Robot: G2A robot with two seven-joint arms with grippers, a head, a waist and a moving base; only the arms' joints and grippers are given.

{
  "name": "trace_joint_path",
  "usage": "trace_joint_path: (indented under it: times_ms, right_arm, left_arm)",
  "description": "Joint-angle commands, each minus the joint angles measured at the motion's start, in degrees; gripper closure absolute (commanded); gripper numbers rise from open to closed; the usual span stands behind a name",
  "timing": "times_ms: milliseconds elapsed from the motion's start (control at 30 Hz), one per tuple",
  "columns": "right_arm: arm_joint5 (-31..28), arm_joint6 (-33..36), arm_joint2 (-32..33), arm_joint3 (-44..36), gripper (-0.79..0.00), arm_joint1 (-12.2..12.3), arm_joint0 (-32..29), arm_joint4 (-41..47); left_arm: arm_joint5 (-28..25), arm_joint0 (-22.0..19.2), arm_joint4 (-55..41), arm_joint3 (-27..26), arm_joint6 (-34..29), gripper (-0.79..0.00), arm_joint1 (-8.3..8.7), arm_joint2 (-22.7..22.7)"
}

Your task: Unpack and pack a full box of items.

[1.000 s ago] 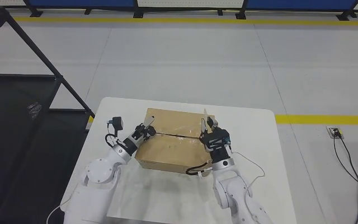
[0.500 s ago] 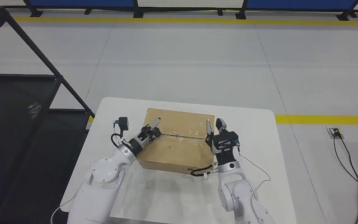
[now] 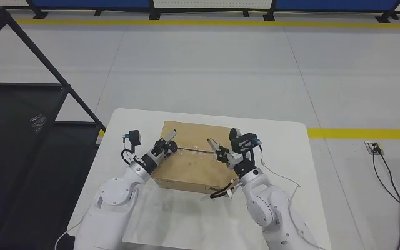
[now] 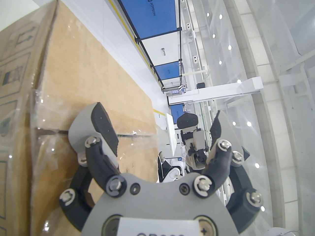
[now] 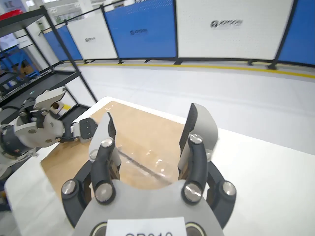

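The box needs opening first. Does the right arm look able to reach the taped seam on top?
Likely yes: the right gripper hovers over the cardboard box, jaws open, nothing between it and the taped seam.

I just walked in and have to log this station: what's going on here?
A two-armed robot is at a closed cardboard box on a white table. The top flaps are shut, with clear tape over the seam. The left gripper is at one end of that seam, the right gripper above the top toward the other end; both have fingers open and hold nothing. Nothing is unpacked yet.
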Motion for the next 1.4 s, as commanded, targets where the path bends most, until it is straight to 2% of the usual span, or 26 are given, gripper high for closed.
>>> trace_joint_path:
  times_ms: [0,100,133,167,200,233,267,300,633,867,1100,1367]
  right_arm:
    - [-2.8,7.1,-0.1,0.8,-0.785,0.0,2.2,3.5]
    - [-5.4,12.5,-0.4,1.3,-0.785,0.0,4.2,7.0]
    - [-5.3,14.3,-0.4,1.4,-0.646,0.1,4.7,7.2]
    - [-4.6,16.0,-0.4,1.3,-0.437,0.1,5.2,7.4]
    - [-4.1,16.9,-0.5,1.0,-0.323,0.0,5.5,7.6]
    - [-3.8,18.0,-0.6,0.8,-0.262,0.1,5.6,7.9]
    - [-3.6,19.2,-0.5,0.5,-0.095,0.1,5.7,8.1]
    - [-3.3,20.0,-0.3,0.0,0.0,0.2,5.7,8.4]
    - [3.9,32.6,-0.2,-1.0,0.0,0.5,7.1,6.9]
    - [6.8,34.6,1.0,-3.2,0.0,0.9,6.3,6.1]
    - [9.9,38.2,2.7,-7.1,0.0,1.5,3.7,2.4]
    - [13.1,39.0,5.2,-12.5,0.0,2.2,-0.3,-0.1]
  left_arm:
    - [0.1,0.1,0.1,0.0,0.0,-0.785,0.03,0.0]
    - [0.1,0.1,-0.1,0.0,0.2,-0.785,0.04,0.1]
    - [0.1,0.1,-0.2,0.0,0.2,-0.785,0.05,0.1]
    - [0.1,0.1,-0.3,0.0,0.1,-0.785,0.05,0.1]
    - [0.1,0.1,-0.3,0.0,0.1,-0.785,0.05,0.1]
    - [0.0,0.1,-0.4,0.0,0.1,-0.785,0.05,0.2]
    - [0.0,0.1,-0.5,0.1,0.1,-0.785,0.05,0.2]
    - [-0.1,0.0,-0.5,0.1,0.1,-0.785,0.05,0.3]
    - [-0.4,-0.5,-1.1,0.8,-0.4,-0.785,0.08,0.6]
    - [-0.6,-0.6,-1.4,0.9,-0.5,-0.785,0.14,0.6]
    - [-0.7,-0.6,-1.6,1.0,-0.7,-0.785,0.22,0.6]
    - [-0.8,-0.6,-1.6,1.0,-0.7,-0.785,0.27,0.8]
